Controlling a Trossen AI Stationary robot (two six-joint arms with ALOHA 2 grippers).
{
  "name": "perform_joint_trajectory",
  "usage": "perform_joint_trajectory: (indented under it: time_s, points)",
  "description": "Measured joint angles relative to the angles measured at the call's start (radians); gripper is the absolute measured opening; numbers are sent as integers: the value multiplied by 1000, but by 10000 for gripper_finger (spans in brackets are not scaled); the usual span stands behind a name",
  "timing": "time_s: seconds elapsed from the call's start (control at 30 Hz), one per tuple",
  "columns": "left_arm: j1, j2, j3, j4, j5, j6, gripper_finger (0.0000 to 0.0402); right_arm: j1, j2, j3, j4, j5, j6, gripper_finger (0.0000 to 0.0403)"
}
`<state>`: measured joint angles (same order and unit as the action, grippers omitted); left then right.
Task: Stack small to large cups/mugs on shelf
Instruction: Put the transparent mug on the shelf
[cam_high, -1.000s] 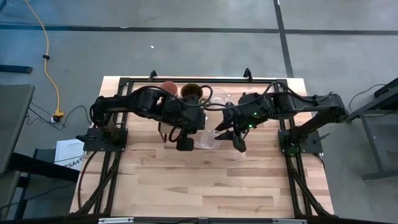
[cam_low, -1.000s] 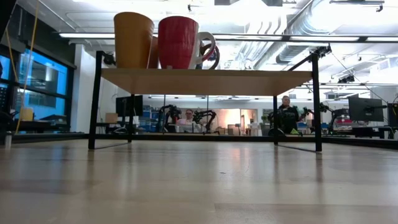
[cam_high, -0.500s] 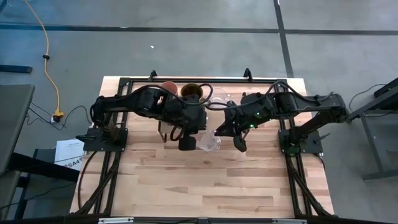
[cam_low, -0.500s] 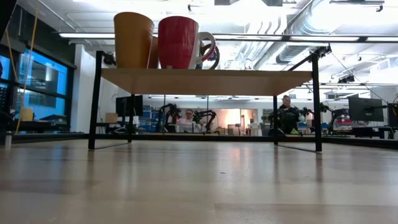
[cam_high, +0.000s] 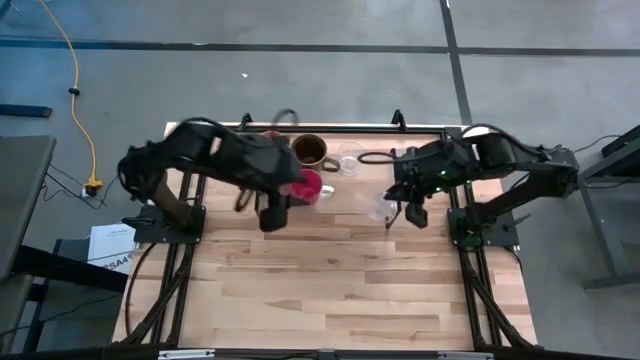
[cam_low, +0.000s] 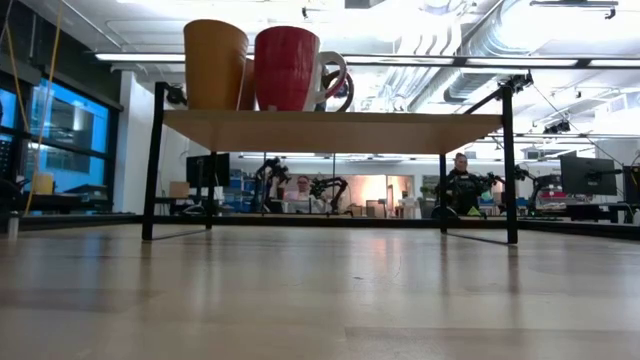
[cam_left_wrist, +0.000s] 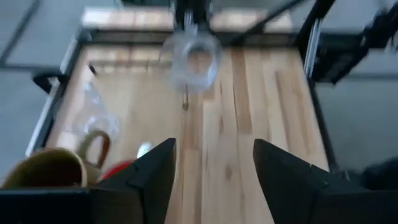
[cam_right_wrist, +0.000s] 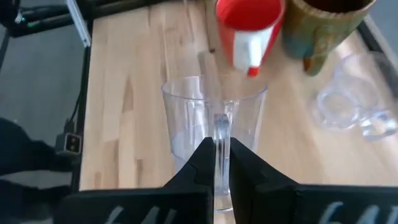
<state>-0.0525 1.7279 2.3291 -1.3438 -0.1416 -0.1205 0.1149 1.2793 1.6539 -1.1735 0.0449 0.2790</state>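
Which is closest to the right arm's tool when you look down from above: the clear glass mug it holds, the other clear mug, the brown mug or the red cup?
From the right tool in the high view:
1. Held clear glass mug, pinched by its handle.
2. Other clear glass mug, on the shelf's right part.
3. Brown handled mug and red cup, both toward the left arm: too close to call.

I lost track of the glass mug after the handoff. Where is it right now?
The clear glass mug is held by its handle in the right gripper, above the table's right side in the high view, to the right of the red cup.
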Motion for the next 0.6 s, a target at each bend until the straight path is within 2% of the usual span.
perform_joint_trajectory:
  time_s: [0.13, 0.23, 0.4, 0.5, 0.6]
  points:
    - [0, -64, 0, 90, -6, -25, 201, -15, -59, -62, 97, 21, -26, 1]
    - [0, -106, 0, 129, -5, -38, 189, -30, -156, -252, 296, 5, -16, 1]
    - [0, -147, 0, 178, -6, -45, 168, -58, -330, -649, 799, 0, 29, 1]
    - [0, -147, -5, 204, -10, -37, 158, -62, -387, -823, 1098, -1, 69, 0]
    - [0, -168, -127, 311, -35, -40, 150, -62, -412, -930, 1251, -3, 126, 0]
